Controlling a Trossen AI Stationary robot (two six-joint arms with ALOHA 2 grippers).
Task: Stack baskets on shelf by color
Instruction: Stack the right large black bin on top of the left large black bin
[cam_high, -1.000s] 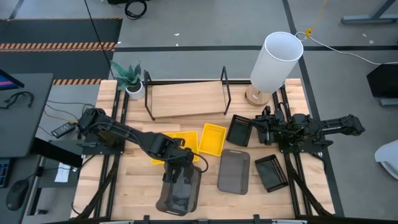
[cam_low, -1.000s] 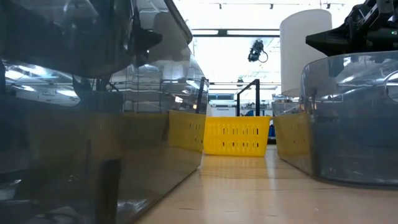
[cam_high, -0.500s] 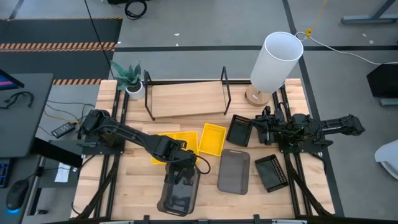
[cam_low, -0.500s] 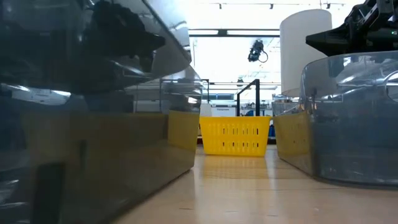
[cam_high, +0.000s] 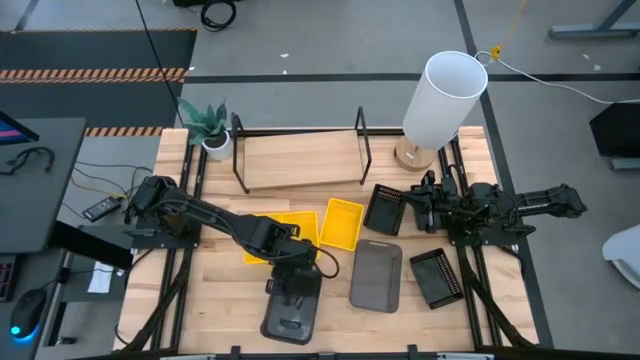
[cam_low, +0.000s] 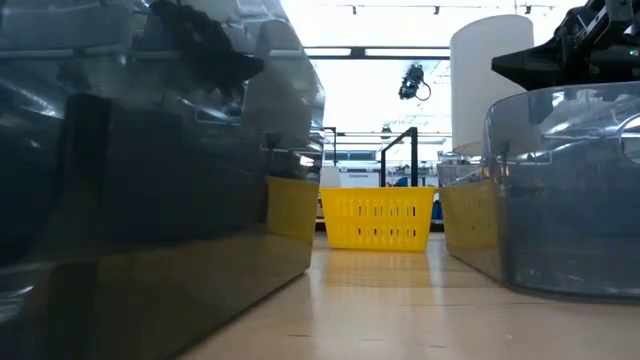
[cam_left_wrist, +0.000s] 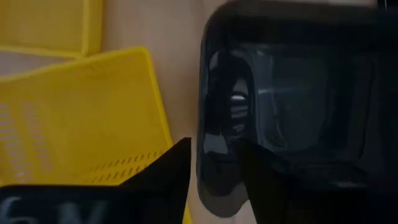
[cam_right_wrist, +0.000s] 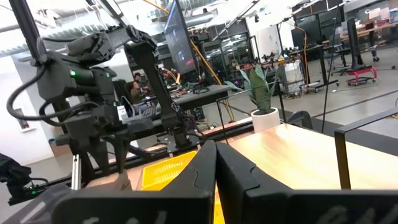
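grey basket (cam_high: 292, 314) sits at the table's near edge, left of centre, lying flat on the wood. left gripper (cam_high: 291, 283) is over that basket's far end; in the left wrist view one finger (cam_left_wrist: 163, 169) is outside the basket's end wall and the other inside, parted with a gap to the wall, so no clamp on it. second grey basket (cam_high: 376, 276) lies near the middle of the table, just right of the first one, apart from it. yellow basket (cam_high: 341, 223) sits toward the centre, just in front of the shelf (cam_high: 300, 158), which runs along the far edge with its board bare. another yellow basket (cam_high: 283, 232) lies left of it, partly under the left arm; the wrist view shows more than one yellow rim there but i cannot tell how many are stacked. black basket (cam_high: 384, 209) lies right of centre, right beside the right gripper (cam_high: 411, 207), and a second black basket (cam_high: 436, 277) is toward the near right corner. right gripper waits over the right side of the table, fingers pressed together, nothing in them. white lamp (cam_high: 442, 99) stands at the far right corner, small potted plant (cam_high: 209, 125) at the far left corner beside the shelf end.
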